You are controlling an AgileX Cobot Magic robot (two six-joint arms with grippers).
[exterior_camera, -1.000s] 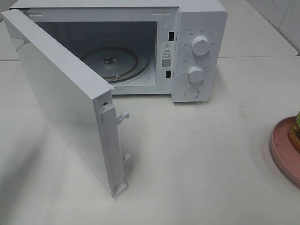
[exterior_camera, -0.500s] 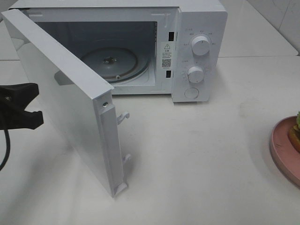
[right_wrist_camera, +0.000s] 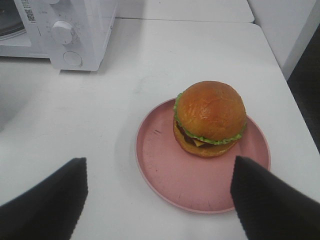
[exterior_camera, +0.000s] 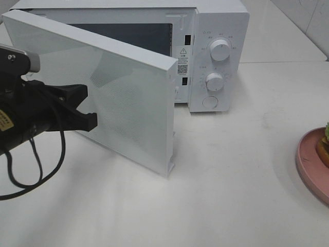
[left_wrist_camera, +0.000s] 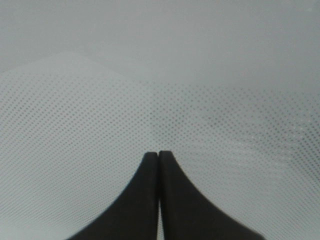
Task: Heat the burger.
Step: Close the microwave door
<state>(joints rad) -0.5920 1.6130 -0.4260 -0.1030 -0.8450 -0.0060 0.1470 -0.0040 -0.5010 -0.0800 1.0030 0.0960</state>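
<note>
The burger (right_wrist_camera: 210,117), with its golden bun and green lettuce, sits on a round pink plate (right_wrist_camera: 200,185). My right gripper (right_wrist_camera: 157,165) hangs open above them, one dark finger (right_wrist_camera: 50,200) on each side and nothing held. In the exterior high view only a sliver of the burger (exterior_camera: 325,144) and the plate (exterior_camera: 311,164) shows at the right edge. My left gripper (exterior_camera: 90,105) is shut, its tips against the outer face of the white microwave door (exterior_camera: 128,103). The left wrist view shows the left gripper (left_wrist_camera: 159,152) with fingers pressed together at the dotted door panel (left_wrist_camera: 160,75).
The white microwave (exterior_camera: 221,31) stands at the back of the white table, with two knobs (exterior_camera: 220,50) and a button on its right panel. Its door is half swung in and hides most of the cavity. A black cable (exterior_camera: 31,175) trails from the left arm.
My left arm came in from the left and met the door. The door has swung from wide open to about halfway shut. The right gripper, burger and plate have stayed put.
</note>
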